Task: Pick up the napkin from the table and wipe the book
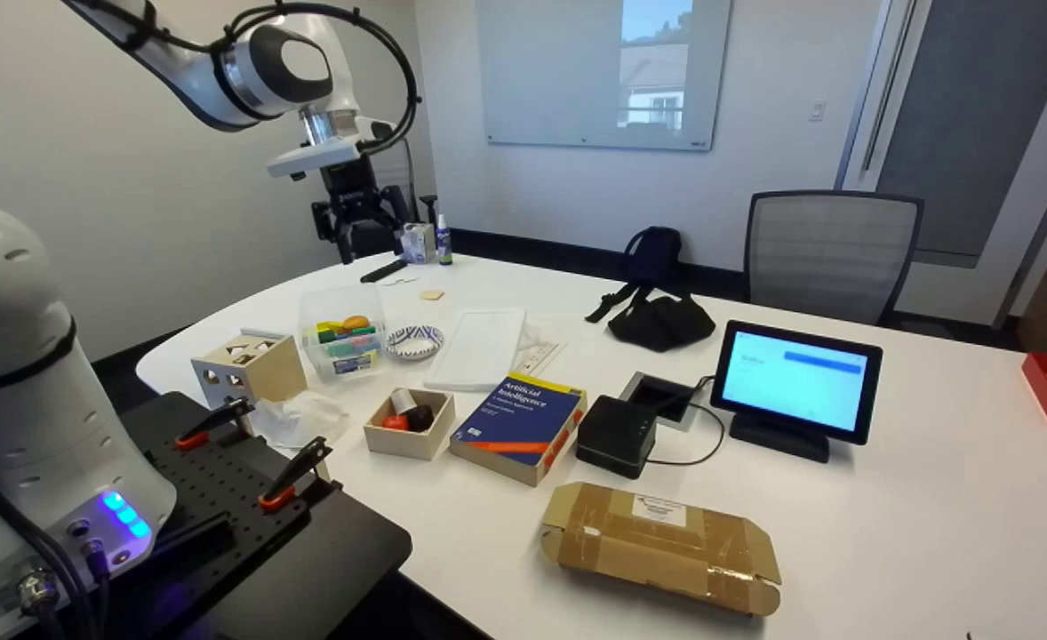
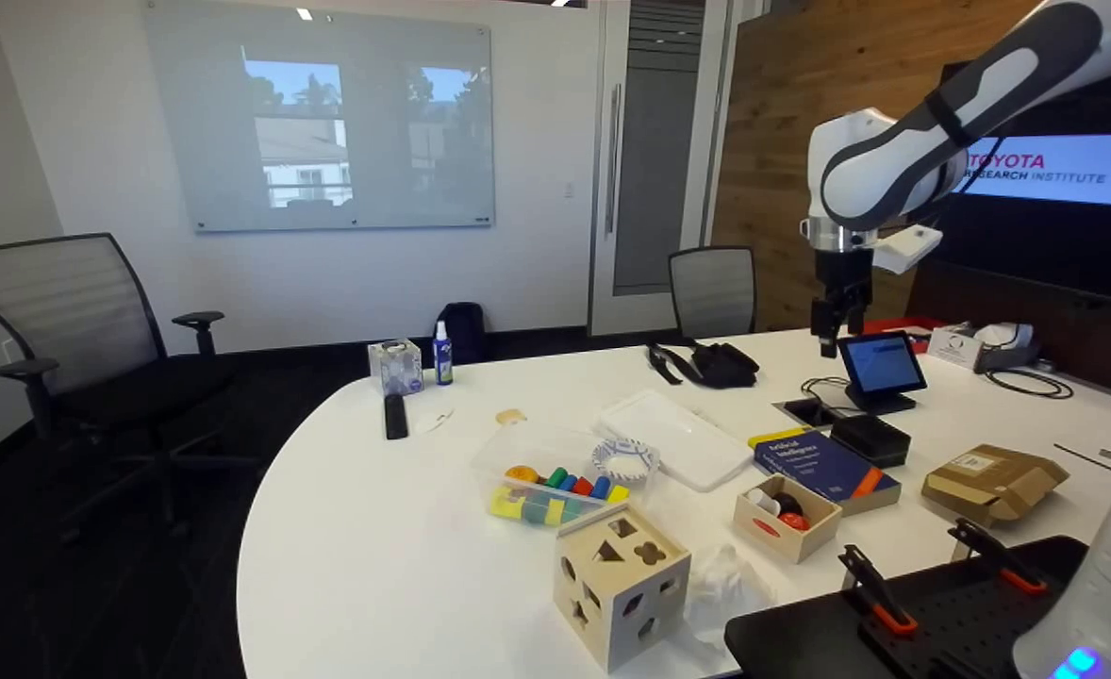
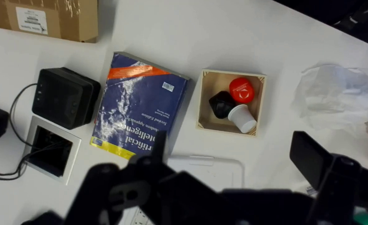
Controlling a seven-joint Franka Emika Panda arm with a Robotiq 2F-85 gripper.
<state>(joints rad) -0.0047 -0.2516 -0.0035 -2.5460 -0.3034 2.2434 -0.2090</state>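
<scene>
The napkin [image 3: 337,93] lies on the white table [image 2: 357,566] — at the right edge of the wrist view, upper half, partly cut off; at the bottom of an exterior view, right of centre, just beside the wooden shape cube [image 2: 617,580]. Whether they touch I cannot tell.

The gripper [image 3: 231,145] is well apart from it, high above the table in both exterior views. Its 2 fingers [image 3: 309,157] stand wide apart in the lower part of the wrist view, nothing seen held between them.

I judge the reach for the napkin comes next, and it turns on this: the napkin lies rightward and up from the gripper in the wrist view, beyond the small wooden box [image 3: 215,82], so the gripper must shift sideways before it drops. Crumpled, the napkin gives no clear long axis; what shows spreads a little more across the frame than up it, roughly along the fingers' line of opening. A pinch on a raised fold would likely serve, with care not to catch the cube.

The book [image 3: 140,97] lies left of centre there, with the box between it and the napkin. Its long axis runs steeply up the frame, leaning right — a line the wiping could follow.
</scene>
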